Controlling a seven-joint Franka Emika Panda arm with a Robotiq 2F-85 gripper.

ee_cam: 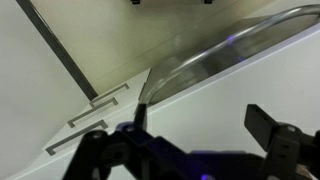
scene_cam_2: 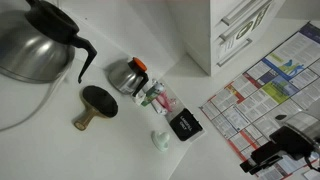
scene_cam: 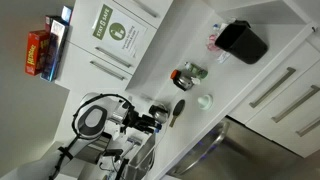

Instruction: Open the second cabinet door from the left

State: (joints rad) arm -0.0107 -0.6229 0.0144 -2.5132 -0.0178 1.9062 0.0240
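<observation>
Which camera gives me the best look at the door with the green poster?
An exterior view: the poster door shows its front, green header and circle plain. In an exterior view the cabinet fronts appear at a steep angle, poster unclear. Wrist view shows bar handles only.

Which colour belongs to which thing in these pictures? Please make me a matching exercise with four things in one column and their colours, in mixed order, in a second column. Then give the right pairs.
Things
1. Header of the poster on the second cabinet door from the left
2. box on the white counter
3. carton near the cabinets
4. large jug with a dark handle

Colours
a. black
b. silver
c. green
d. red

Right pairs: 1-c, 2-a, 3-d, 4-b
</observation>
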